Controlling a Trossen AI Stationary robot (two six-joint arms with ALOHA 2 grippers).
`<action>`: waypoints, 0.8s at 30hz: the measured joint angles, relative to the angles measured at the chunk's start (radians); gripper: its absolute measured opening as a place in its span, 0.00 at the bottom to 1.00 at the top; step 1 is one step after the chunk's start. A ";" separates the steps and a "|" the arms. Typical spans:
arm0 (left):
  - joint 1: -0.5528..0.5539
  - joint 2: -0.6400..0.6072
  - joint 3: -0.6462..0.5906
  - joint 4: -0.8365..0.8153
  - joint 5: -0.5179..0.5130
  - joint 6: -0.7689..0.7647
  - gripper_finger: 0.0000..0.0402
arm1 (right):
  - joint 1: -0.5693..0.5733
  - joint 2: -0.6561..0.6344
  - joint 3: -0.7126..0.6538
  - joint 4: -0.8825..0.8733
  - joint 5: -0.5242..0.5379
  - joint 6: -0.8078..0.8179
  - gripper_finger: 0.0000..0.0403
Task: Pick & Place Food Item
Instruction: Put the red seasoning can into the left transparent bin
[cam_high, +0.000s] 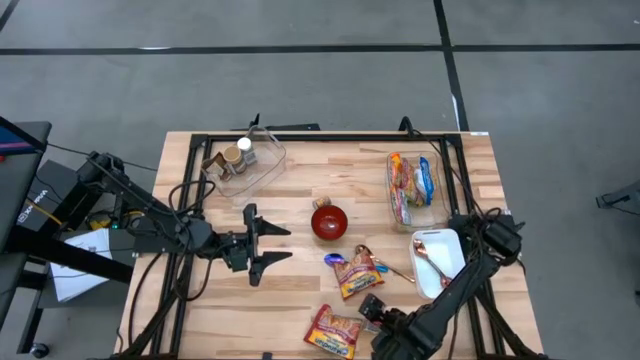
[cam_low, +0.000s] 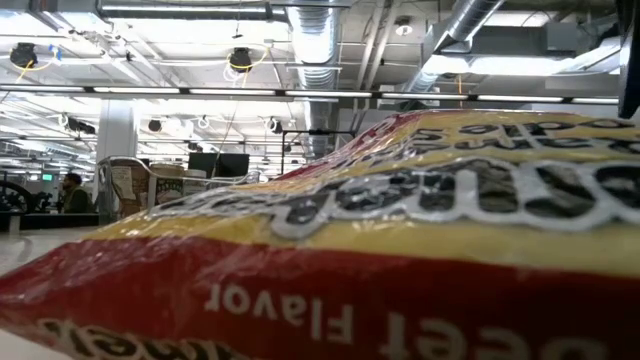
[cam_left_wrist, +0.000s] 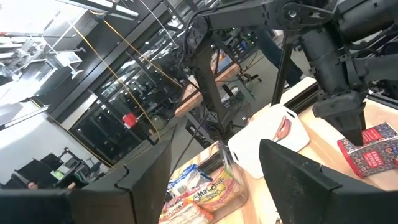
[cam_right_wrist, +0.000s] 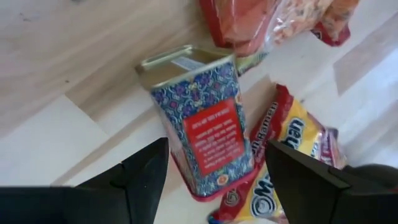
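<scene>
The yellow-and-red noodle packet (cam_low: 400, 230) filling the low view carried upside-down white lettering reading "Flavor". In the right wrist view, a noodle packet (cam_right_wrist: 283, 162) at four o'clock of the patterned tin (cam_right_wrist: 202, 121) showed "Ramen"; the tin's red label was too small to read.

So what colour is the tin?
The tin is blue, flower-patterned, with a red label and gold rim; clearest in the right wrist view.

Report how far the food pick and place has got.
Done: some packets already lie in the clear bin. In hand: nothing gripped; the right gripper is open around the patterned tin, and the left gripper is open beside the red bowl. Left: the tin and the loose noodle packets.
</scene>
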 joint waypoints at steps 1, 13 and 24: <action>0.000 0.000 0.000 0.000 0.003 0.000 0.60 | -0.003 0.000 0.000 0.009 -0.009 -0.009 0.65; 0.000 0.000 0.000 -0.001 0.036 0.000 0.60 | -0.054 0.000 -0.020 0.077 -0.091 -0.045 0.65; 0.000 0.000 0.000 -0.002 0.036 -0.001 0.60 | -0.100 0.000 -0.021 0.079 -0.204 -0.036 0.65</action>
